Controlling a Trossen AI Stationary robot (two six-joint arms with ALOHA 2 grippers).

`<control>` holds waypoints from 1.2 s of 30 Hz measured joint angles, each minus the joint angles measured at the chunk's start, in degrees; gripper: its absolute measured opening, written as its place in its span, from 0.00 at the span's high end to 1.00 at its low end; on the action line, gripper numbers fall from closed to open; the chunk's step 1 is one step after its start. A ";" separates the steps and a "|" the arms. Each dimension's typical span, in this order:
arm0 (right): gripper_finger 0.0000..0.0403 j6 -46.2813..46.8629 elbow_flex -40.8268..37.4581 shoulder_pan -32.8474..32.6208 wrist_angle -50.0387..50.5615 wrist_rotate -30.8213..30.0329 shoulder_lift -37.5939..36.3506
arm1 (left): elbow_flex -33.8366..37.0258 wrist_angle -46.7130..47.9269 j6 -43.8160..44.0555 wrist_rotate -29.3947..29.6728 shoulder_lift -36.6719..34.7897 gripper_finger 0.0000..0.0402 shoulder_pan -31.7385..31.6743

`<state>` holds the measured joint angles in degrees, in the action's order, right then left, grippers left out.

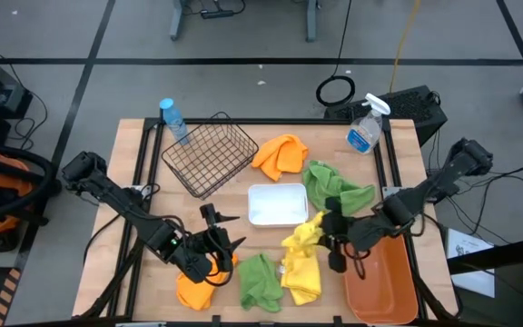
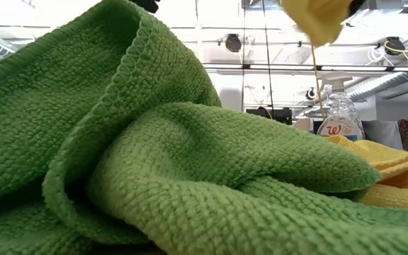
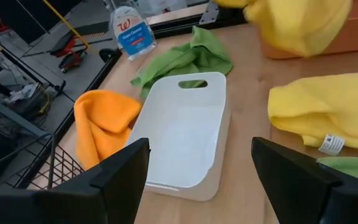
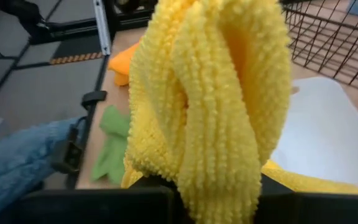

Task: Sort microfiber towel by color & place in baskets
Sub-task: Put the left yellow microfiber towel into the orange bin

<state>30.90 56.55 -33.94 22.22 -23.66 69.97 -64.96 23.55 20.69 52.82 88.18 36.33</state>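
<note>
Yellow terry fills the right wrist view: the right gripper (image 1: 332,238) has its jaws closed on a yellow towel (image 4: 213,99), which hangs bunched from them and hides the fingers almost wholly. In the high view this held towel sits above the counter (image 1: 134,150) between the white tray (image 1: 277,203) and the orange tub (image 1: 381,277).

The left gripper (image 1: 216,243) hovers near the counter's front left with its jaws spread wide and nothing between them; its dark fingers (image 3: 120,177) frame the empty white tray in the left wrist view.

A 2nd yellow towel (image 1: 301,272) lies flat on the counter just below the held one, with a green towel (image 1: 260,280) beside it. That green cloth blocks the lower two thirds or so of the low view, so little of the counter can be made out there. An orange towel (image 1: 194,291) lies under the left arm, partly hidden by it. Another orange towel (image 1: 281,154) rests beside the black wire basket (image 1: 209,154), and another green towel (image 1: 334,187) lies right of the tray. A clear spray bottle (image 1: 365,127) stands at the far right edge, and a small blue-capped bottle (image 1: 173,118) at the far left.
</note>
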 joint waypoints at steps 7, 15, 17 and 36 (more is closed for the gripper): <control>0.89 9.93 0.02 -3.75 9.86 1.66 -5.12 | 0.60 -1.35 0.01 0.00 0.00 0.28 -0.03; 0.89 15.56 0.02 -7.07 14.59 2.43 -6.03 | 0.60 -2.57 0.98 -0.01 0.00 0.28 -0.55; 0.89 17.63 0.02 -7.54 16.11 4.38 -6.02 | 0.61 -2.51 1.22 -0.02 0.00 0.28 -0.83; 0.89 33.88 0.02 -13.16 25.08 26.87 -6.00 | 0.63 -3.69 1.49 -0.48 0.24 0.28 -2.28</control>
<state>64.78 56.58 -47.10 47.30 3.21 63.96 -64.34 19.86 22.18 52.34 88.42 34.04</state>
